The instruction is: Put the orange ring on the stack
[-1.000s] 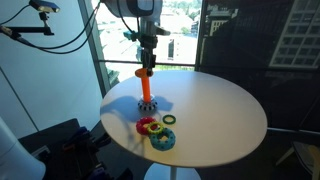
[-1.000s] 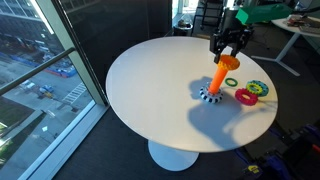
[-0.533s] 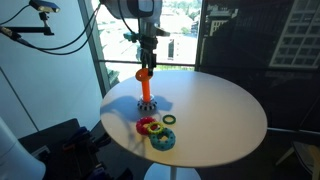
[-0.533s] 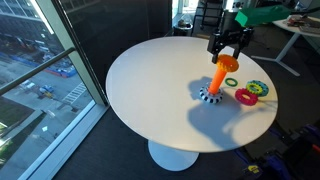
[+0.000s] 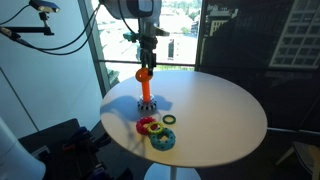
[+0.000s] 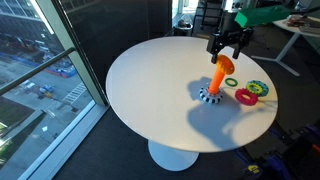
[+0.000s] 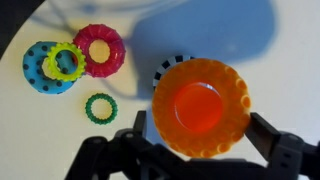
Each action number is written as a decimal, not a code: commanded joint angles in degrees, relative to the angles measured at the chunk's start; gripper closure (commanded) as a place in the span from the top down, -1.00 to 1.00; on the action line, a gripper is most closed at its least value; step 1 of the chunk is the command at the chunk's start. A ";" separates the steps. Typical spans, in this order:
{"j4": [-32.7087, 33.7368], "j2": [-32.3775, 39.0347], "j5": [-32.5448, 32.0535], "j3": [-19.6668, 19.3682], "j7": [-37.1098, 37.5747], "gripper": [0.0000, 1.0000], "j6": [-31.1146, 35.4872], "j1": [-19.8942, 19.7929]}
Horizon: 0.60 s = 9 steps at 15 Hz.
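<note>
The orange ring with its scalloped edge sits around the top of the stack, an upright orange-red peg on a black-and-white round base. In the wrist view my gripper stands open. Its fingers lie on either side of the ring with small gaps. In both exterior views the ring rests high on the peg. The gripper hangs straight above it.
On the white round table beside the peg lie a blue ring with a yellow ring on it, a red-pink ring and a small green ring. Windows run along the table's far side.
The jaws have opened and let go of the orange ring, which stays at the top of the peg. The arm has barely moved.
</note>
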 commanded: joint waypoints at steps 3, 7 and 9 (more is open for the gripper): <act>-0.19 -1.03 -0.53 -0.28 0.98 1.00 0.78 0.80; -0.46 -1.49 0.24 -0.02 0.46 1.00 1.68 1.08; -0.69 -1.65 0.70 0.14 0.02 1.00 2.66 1.27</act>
